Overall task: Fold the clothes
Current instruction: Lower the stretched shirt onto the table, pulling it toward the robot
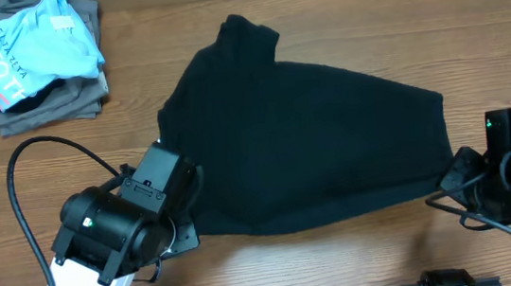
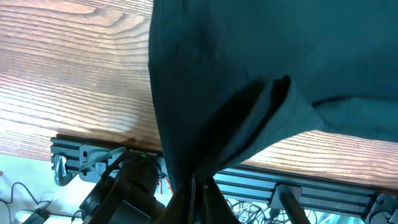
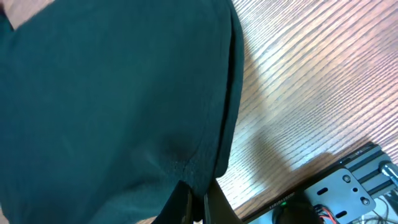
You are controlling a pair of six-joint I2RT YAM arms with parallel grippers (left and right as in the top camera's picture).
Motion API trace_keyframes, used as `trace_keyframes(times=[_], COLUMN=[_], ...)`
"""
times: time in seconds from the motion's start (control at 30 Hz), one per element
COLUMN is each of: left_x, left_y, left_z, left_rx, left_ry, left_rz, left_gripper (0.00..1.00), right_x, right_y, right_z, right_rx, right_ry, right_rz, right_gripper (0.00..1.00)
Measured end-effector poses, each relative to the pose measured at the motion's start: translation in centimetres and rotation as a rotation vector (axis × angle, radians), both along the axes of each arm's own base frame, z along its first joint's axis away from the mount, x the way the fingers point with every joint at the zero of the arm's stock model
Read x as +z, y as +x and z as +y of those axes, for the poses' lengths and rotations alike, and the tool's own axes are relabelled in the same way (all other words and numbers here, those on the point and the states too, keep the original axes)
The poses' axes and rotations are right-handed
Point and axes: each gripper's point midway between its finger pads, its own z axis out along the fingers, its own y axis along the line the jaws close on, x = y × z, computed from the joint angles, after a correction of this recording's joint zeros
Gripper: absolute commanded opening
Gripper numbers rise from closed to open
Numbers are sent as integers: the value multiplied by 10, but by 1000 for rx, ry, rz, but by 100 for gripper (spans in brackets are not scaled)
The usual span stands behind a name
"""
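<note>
1. Plain black short-sleeved T-shirt (image 1: 312, 137) of soft fabric is spread over the wooden tabletop (image 1: 344, 257) with its near edge held up, mid-table, between the two arms
2. Left tool (image 2: 198, 190) is clamping together on the T-shirt's near-left corner; the left wrist view is showing fabric bunching up into the closed fingers
3. Right tool (image 3: 198, 194) is clamping together on the near-right corner, with a stitched edge running straight down into the pinch
4. Key relation: both tools are sitting on the near edge, so the whole body of the T-shirt is lying away from them, toward the far side of the tabletop; neither arm is nearer, each is holding its own end
5. Long axis is running left-right, roughly parallel to the line joining the two tools and slightly skewed; the left end is spreading wider than the right
6. One sleeve (image 1: 246, 34) is poking out at the far edge, left of centre, pointing away from the arms; the right end is finishing in a straight edge, so I'm reading shoulders left, hem right; the neck tag isn't showing, so that's a guess
7. Judging the next move: near edge, already raised, is about to be let go by both tools
8. Light blue lettered shirt (image 1: 31, 47) is sitting on folded grey garments (image 1: 80, 100) at the far-left corner, well apart
</note>
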Motion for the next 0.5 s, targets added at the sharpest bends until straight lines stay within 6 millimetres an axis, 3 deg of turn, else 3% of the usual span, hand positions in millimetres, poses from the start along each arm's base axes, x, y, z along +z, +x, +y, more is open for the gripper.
trace_keyframes(times=[0.23,0.5], left_x=[-1,7], left_y=[12,60], left_z=[-3,-21], left_rx=[6,-12], left_ry=[-6,-46], left_rz=[-48,-231], left_gripper=[4,4], right_x=[-8,-39], right_y=[9,23], right_z=[-1,-2], right_rx=[-7,-48], right_ry=[-2,12], right_rz=[-17,12], right_gripper=[4,4])
